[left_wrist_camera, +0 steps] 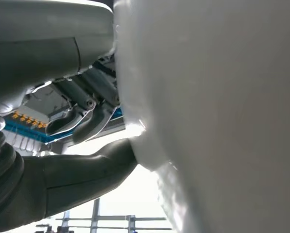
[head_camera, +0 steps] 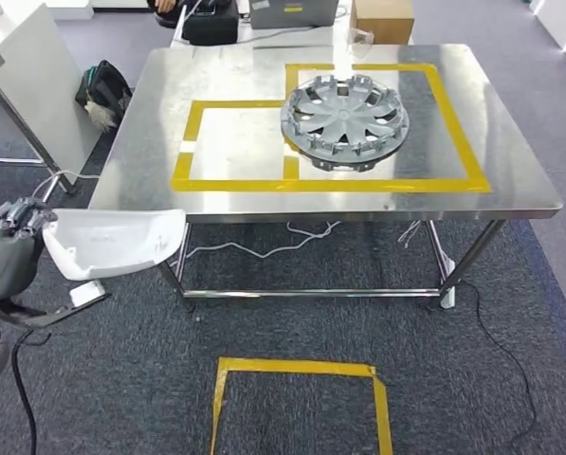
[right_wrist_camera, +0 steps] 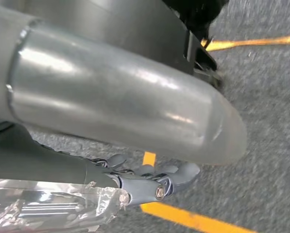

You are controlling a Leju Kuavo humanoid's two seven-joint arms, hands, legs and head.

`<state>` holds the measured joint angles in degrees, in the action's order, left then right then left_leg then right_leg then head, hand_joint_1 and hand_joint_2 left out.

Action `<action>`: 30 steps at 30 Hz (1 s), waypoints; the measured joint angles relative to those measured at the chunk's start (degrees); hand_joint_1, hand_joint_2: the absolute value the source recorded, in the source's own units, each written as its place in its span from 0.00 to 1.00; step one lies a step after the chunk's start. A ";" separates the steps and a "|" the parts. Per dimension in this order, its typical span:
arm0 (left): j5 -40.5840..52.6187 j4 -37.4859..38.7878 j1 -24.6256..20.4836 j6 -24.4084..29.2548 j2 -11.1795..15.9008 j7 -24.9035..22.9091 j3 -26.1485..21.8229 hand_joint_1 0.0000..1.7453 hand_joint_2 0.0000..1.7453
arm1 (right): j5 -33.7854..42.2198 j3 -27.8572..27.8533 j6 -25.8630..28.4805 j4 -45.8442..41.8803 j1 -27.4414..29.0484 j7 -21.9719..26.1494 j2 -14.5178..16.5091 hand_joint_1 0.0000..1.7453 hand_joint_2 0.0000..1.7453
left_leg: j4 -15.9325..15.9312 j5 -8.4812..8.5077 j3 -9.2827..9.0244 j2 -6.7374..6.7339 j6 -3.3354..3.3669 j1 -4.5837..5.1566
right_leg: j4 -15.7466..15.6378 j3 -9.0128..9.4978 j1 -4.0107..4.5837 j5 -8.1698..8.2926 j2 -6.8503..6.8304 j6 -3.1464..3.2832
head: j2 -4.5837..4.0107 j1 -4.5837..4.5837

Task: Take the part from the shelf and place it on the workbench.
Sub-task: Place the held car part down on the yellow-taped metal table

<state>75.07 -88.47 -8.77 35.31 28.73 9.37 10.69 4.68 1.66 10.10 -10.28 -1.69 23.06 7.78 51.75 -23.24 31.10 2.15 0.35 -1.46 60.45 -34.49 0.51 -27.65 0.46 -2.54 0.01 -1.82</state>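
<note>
Steel workbench (head_camera: 158,114) ahead w/ yellow tape rectangles (head_camera: 322,185); a grey hubcap (head_camera: 345,121) sits on it, right of centre. Dark carpet (head_camera: 122,379) below, another yellow tape box (head_camera: 298,398) on the floor, cables under the bench. Black bag (head_camera: 104,90) on the floor beyond the bench's left end, cardboard box (head_camera: 381,19) past the far edge. My left hand (head_camera: 11,242), low at the left, holds the white part (head_camera: 115,242) by one end, just short of the bench's near-left corner, not yet on it. My right hand (right_wrist_camera: 150,182) hangs over the carpet, fingers loosely apart, holding nothing.
</note>
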 joint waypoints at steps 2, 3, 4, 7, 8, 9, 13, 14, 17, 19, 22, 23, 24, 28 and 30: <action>-0.13 -0.01 0.27 0.28 -0.04 -0.15 0.07 1.00 1.00 | -0.02 -0.03 -0.03 -0.01 0.10 0.04 -0.01 0.00 0.00 | -0.12 -0.58 -0.98 -0.04 -0.10 -0.13 | 7.74 -4.31 -0.49 -3.03 -0.01 -0.77 | -0.01 0.40; -0.14 0.00 0.53 0.38 -0.10 -0.23 0.10 1.00 1.00 | -0.02 -0.04 -0.01 -0.01 0.18 0.04 -0.01 0.00 0.00 | -0.02 -1.06 -1.41 -0.03 -0.31 -0.27 | 10.78 -6.33 -0.80 -3.79 -0.02 -1.21 | -0.01 0.52; -0.14 0.01 0.79 0.45 -0.13 -0.30 0.11 1.00 1.00 | -0.04 -0.05 0.00 -0.01 0.27 0.04 -0.02 0.00 0.00 | 0.10 -1.56 -1.91 0.00 -0.60 -0.50 | 11.80 -7.36 -1.11 -3.35 -0.03 -1.67 | -0.01 0.53; -0.17 0.00 1.26 0.66 -0.09 -0.46 0.04 1.00 1.00 | -0.14 -0.07 0.04 0.00 0.52 0.05 -0.03 0.00 0.00 | 0.87 -3.65 -3.90 0.15 -2.15 -1.58 | 3.16 -3.95 -2.25 2.76 0.04 -3.49 | -0.01 0.63; -0.19 -0.01 1.36 0.74 0.00 -0.49 -0.04 1.00 1.00 | -0.19 -0.07 0.07 0.02 0.59 0.07 0.03 0.00 0.00 | 1.36 -4.56 -4.41 0.22 -2.83 -1.84 | 0.02 -2.23 -2.55 3.93 0.30 -3.70 | -0.01 0.94; -0.20 -0.02 1.48 0.83 0.11 -0.50 -0.15 1.00 1.00 | -0.23 -0.07 0.08 0.03 0.62 0.07 0.09 0.00 0.00 | 1.73 -5.29 -4.75 0.28 -3.37 -1.91 | -1.72 -1.12 -2.73 4.22 0.53 -3.45 | -0.01 1.18; -0.23 -0.09 1.74 1.07 0.44 -0.55 -0.78 1.00 1.00 | -0.33 -0.09 0.07 -0.05 0.68 0.10 0.18 0.00 0.00 | 1.96 -6.65 -5.61 -0.01 -3.97 -1.96 | -1.12 -0.16 -2.48 1.68 0.79 -0.21 | 0.01 0.47; -0.25 -0.14 1.72 1.10 0.46 -0.56 -0.95 1.00 1.00 | -0.35 -0.09 0.08 -0.10 0.69 0.13 0.18 0.00 0.00 | 3.41 -7.17 -5.02 -0.58 -3.98 -1.91 | -1.17 0.38 -2.42 1.07 0.72 0.33 | 0.01 0.37; -0.39 -0.21 1.91 1.14 0.48 -0.61 -1.33 1.00 1.00 | -0.46 -0.09 0.13 -0.16 0.86 0.20 0.18 0.00 0.00 | 15.70 -10.62 2.80 -1.78 -3.79 -1.30 | -2.18 2.76 -2.27 -0.60 0.43 1.16 | 0.02 -0.01; -0.51 -0.20 2.39 1.12 0.42 -0.62 -1.35 1.00 1.00 | -0.49 -0.09 0.15 -0.13 1.20 0.19 0.18 0.00 0.00 | 21.98 -10.53 8.77 -1.79 -3.30 -0.95 | -3.11 5.07 -2.15 -1.67 0.34 1.18 | 0.02 -0.09; -0.63 -0.18 2.78 1.10 0.39 -0.62 -1.38 1.00 1.00 | -0.50 -0.09 0.19 -0.08 1.64 0.17 0.18 0.00 0.00 | 15.08 0.28 10.55 -1.81 -1.72 -0.27 | -4.39 9.30 -2.06 -3.87 0.51 0.70 | 0.02 -0.15; -0.66 -0.11 2.88 1.10 0.37 -0.63 -1.40 1.00 1.00 | -0.50 -0.09 0.20 0.04 1.70 0.17 0.18 0.00 0.00 | 11.72 3.68 10.19 -1.86 -1.27 0.13 | -4.66 10.30 -1.90 -4.75 0.60 0.41 | -0.01 -0.06; -0.69 -0.03 3.05 1.10 0.33 -0.64 -1.42 1.00 1.00 | -0.50 -0.10 0.22 0.15 1.75 0.18 0.18 0.00 0.00 | 9.14 5.60 9.84 -1.89 -0.96 0.40 | -4.77 10.92 -1.83 -5.40 0.71 0.13 | 0.00 -0.02; -0.71 0.13 3.51 1.13 0.24 -0.66 -1.56 1.00 1.00 | -0.57 -0.13 0.23 0.36 1.58 0.10 0.18 0.00 0.00 | 7.00 3.13 8.95 -1.81 -0.75 0.46 | -6.08 11.58 -1.73 -7.05 0.53 -1.24 | 0.02 0.34; -0.73 0.16 3.84 1.19 0.20 -0.68 -1.74 1.00 1.00 | -0.60 -0.13 0.25 0.34 1.45 0.17 0.16 0.00 0.00 | 5.94 1.46 7.43 -1.68 -0.37 0.22 | -4.64 12.21 -1.51 -9.92 0.18 -1.47 | 0.04 0.50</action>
<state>74.34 -88.31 -4.94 36.50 28.93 8.69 8.96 4.08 1.53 10.35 -9.94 -0.24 23.23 7.94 57.69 -21.78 38.52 0.46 -0.02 -1.24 55.81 -22.28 -1.00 -37.57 0.65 -4.02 0.04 -1.32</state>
